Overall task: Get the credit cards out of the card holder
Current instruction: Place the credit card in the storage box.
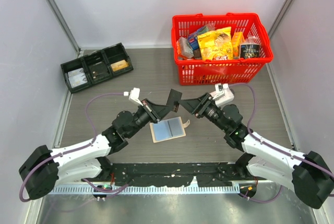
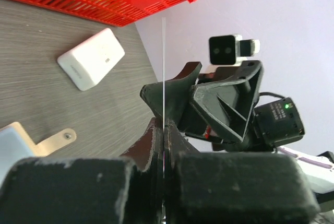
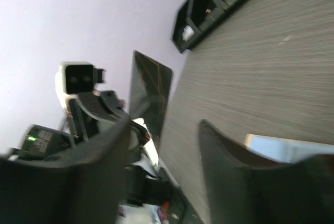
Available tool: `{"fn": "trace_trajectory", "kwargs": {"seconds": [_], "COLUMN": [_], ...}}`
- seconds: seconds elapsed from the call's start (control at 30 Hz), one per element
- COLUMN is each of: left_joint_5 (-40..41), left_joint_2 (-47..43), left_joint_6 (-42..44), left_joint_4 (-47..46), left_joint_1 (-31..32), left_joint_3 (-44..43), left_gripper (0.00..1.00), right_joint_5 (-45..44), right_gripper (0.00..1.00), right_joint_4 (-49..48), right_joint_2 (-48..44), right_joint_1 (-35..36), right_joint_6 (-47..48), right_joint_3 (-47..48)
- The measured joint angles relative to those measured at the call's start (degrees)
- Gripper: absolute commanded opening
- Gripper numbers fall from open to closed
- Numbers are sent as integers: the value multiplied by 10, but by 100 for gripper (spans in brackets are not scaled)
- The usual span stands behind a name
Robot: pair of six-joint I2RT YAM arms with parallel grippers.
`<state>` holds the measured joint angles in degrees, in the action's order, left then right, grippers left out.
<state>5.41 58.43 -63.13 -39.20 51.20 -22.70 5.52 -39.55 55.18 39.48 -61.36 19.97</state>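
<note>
Left wrist: card (image 2: 164, 62) edge-on, pinched in shut left gripper (image 2: 164, 132). Right wrist: card's dark face beyond parted, empty right gripper (image 3: 164, 130).

Enclosed on three sides by plain, pale lilac-white panels: back wall (image 1: 130, 4), left wall (image 1: 26, 51) and right wall (image 1: 313, 41), joined at the rear corners by slanted grey metal posts (image 1: 56, 11). Fitted below with a table (image 1: 151, 75) in grey wood-grain finish, bordered at the left by a light metal rim (image 1: 65, 110) and at the near edge by a black strip (image 1: 172, 171) and a ribbed metal rail (image 1: 156, 188). Lit evenly and diffusely, with faint, soft shadows only.
</note>
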Motion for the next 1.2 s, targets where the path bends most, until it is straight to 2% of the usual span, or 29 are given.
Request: {"fn": "trace_trajectory", "kwargs": {"seconds": [0.03, 0.17, 0.33, 0.53, 0.77, 1.0, 1.07, 1.1, 1.13, 1.17, 1.2], "left_joint_5": [1, -23, -127, -259, -366, -426, -438, -444, -449, -454, -457], "left_joint_2": [-7, -42, -45, -21, 15, 38, 40, 42, 43, 44, 45], "left_joint_6": [8, 68, 174, 311, 426, 476, 483, 485, 487, 488, 489], "left_joint_4": [10, 100, 241, 391, 518, 572, 575, 577, 579, 581, 582], "left_joint_1": [0, -18, -54, -57, -57, -57, -57, -57, -57, -57, -57], "left_joint_3": [0, -15, -97, -211, -279, -308, -310, -311, -313, -314, -314], "left_gripper": [0, 0, 0, 0, 0, 0, 0, 0, 0, 0, 3], "right_joint_5": [2, 51, 152, 319, 433, 498, 508, 512, 516, 519, 521], "right_gripper": [72, 75, 75, 75, 73, 57, 47, 38, 33, 19, 13], "right_joint_4": [18, 144, 309, 448, 554, 585, 587, 588, 589, 589, 589], "right_joint_2": [-7, -32, -31, -14, -4, 8, 14, 16, 19, 21, 23], "right_joint_1": [-4, -61, -123, -126, -125, -115, -111, -109, -107, -106, -105], "right_joint_6": [10, 111, 270, 430, 537, 576, 582, 585, 587, 589, 591], "right_joint_3": [2, 60, 193, 296, 313, 315, 315, 315, 315, 315, 315]}}
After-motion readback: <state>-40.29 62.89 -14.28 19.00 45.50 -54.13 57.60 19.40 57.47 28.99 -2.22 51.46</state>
